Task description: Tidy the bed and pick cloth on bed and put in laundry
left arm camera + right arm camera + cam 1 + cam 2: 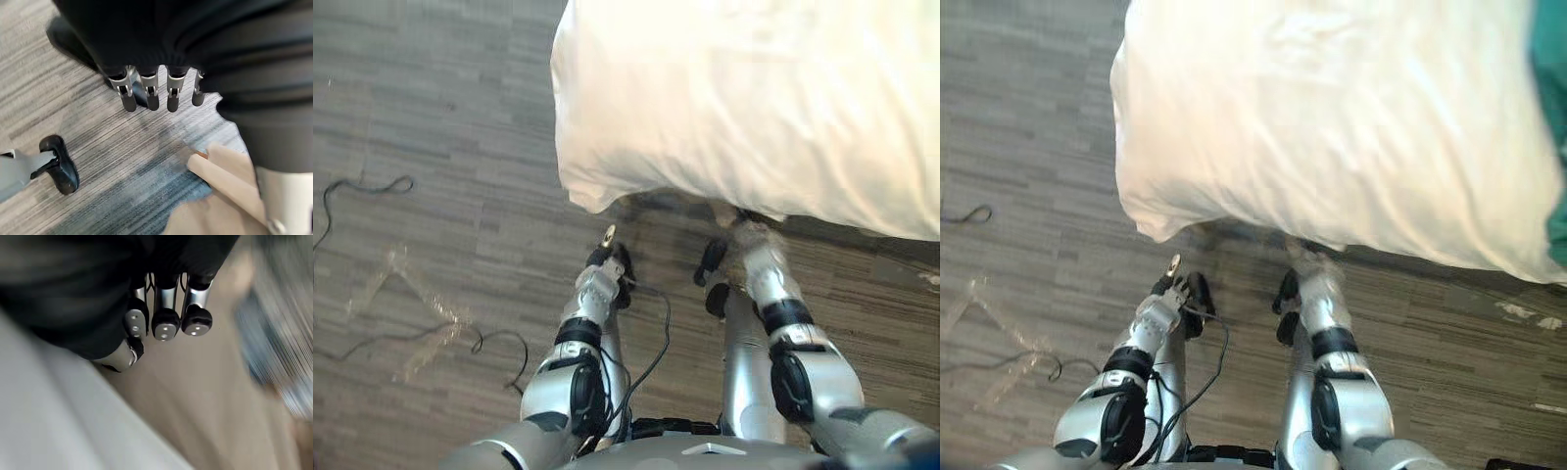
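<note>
Left eye view first: the white bed (754, 98) fills the upper right, its corner hanging over the grey floor (431, 147). The left hand (607, 269) sits low over the floor, just short of that corner and clear of it. The right hand (741, 227) is up at the bed's edge, tucked right under the overhang, and from here I cannot tell whether it is closed or apart. Over to the right eye view: same bed, same two hands. Now a green cloth (1552, 147) shows, lying on the bed. It is out past the right hand, on its outer side and well apart from it, and farther still from the left hand. Left wrist view: this hand is spread and holds nothing. Its fingers (149, 95) hang straight in a row above the floor, with the thumb (58, 164) well off to one side. A beige surface (220, 176) lies just past the fingertips, not touching them. Right wrist view: the right hand is close in against the same beige surface, with white bedding running alongside it. The picture is smeared, so its state stays a cannot-tell here too. Neither hand touches the cloth.
</note>
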